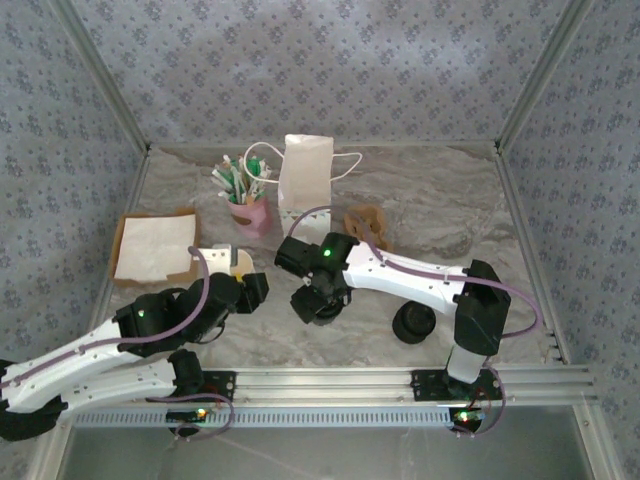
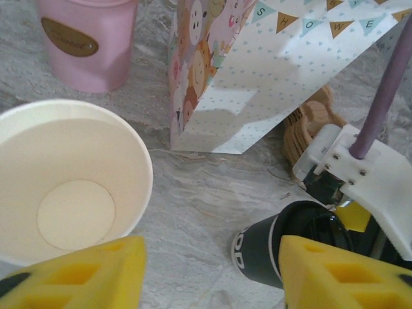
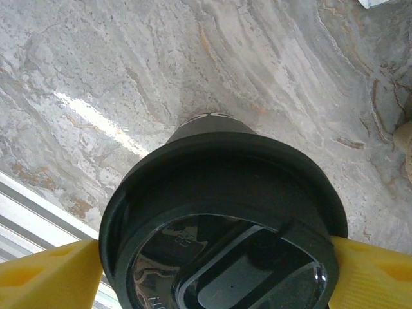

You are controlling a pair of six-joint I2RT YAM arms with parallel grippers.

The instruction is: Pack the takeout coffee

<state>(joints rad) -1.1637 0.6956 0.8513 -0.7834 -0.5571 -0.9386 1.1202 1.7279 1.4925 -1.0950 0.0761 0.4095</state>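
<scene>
Right hand (image 1: 320, 302) pinched the black lid (image 3: 219, 225) by its rim, one yellow finger pressed at each side, low over the middle of the desk (image 1: 440, 215). Left hand (image 2: 212, 273) stood spread, its yellow fingers (image 2: 84, 277) well above and to the right of the white cup (image 2: 71, 187). That cup stood upright on the desk, mouth up, at 6 o'clock from the pink cup (image 2: 90, 38) and 8 o'clock from the paper bag (image 2: 277, 77).

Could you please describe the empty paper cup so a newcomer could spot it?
Find the white paper bag standing at the back of the marble table; a pink cup of sticks stands to its left. Nearer the arms, by the left pincer, sits the paper cup: white, cream inside, empty and lidless.
</scene>
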